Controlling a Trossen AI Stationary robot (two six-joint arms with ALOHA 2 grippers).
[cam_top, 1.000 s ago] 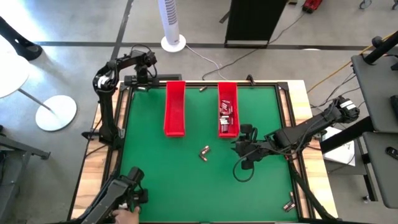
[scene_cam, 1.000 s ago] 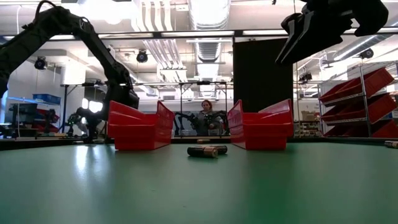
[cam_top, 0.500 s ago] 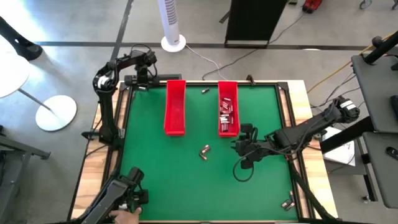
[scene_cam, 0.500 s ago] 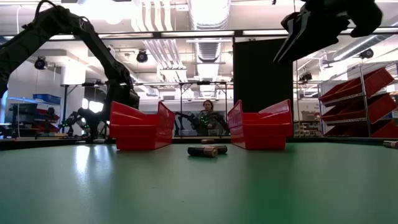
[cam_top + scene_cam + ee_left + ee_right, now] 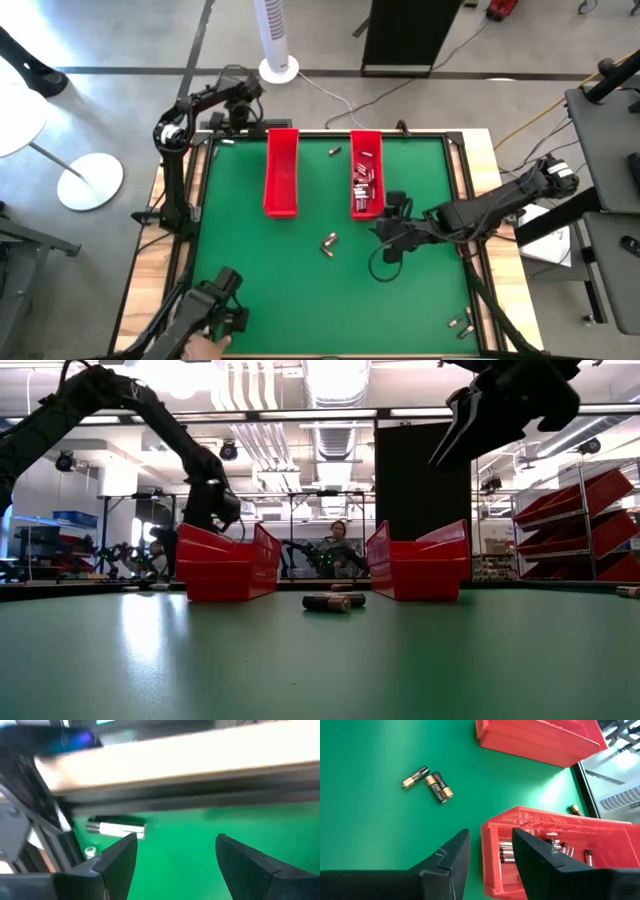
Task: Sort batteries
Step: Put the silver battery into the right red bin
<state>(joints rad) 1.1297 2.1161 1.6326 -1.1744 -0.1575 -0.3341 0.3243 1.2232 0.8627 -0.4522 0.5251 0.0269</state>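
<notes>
Battery sort: your green counter, two long red plastic trays.
Your right gripper hangs over the near end of the right red tray, which holds a heap of small silvery batteries; its fingers are apart, empty. Three dark gold-capped batteries lie just before that tray. Your left gripper, beyond the empty left red tray, is spread, empty.

Bright overhead ceiling light throughout; left wrist view smeared with blur.
</notes>
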